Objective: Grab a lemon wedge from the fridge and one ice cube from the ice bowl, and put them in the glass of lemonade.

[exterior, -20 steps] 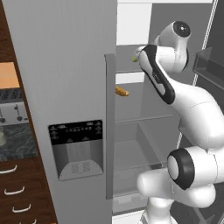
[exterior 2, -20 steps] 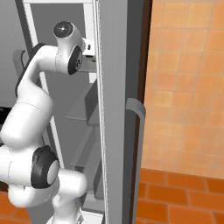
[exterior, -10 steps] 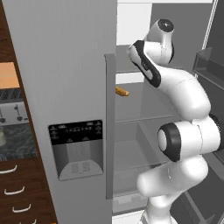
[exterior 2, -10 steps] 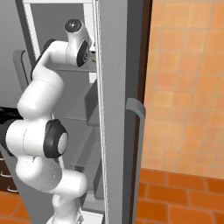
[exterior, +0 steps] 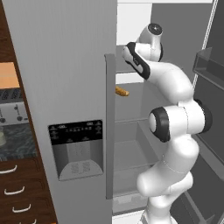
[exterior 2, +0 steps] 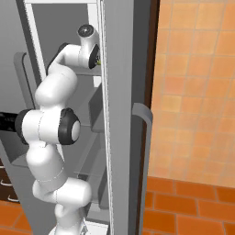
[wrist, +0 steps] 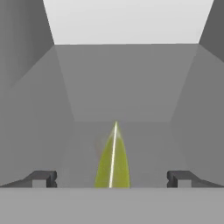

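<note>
Grey fridge [exterior: 78, 65] shelf carries the lemon wedge [wrist: 113, 162] between the wide-open fingers [wrist: 43, 178]; likely light, slick, soft: grip its flanks.

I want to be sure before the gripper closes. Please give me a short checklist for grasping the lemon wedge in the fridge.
1. Fridge door open, arm reaching inside: ok.
2. Gripper open, nothing held: ok.
3. Lemon wedge lies between the fingertips in the hand view: ok.
4. Fingertips far enough forward around the wedge: cannot tell.
5. Orange food item on the lower shelf, away from the gripper: ok.
</note>
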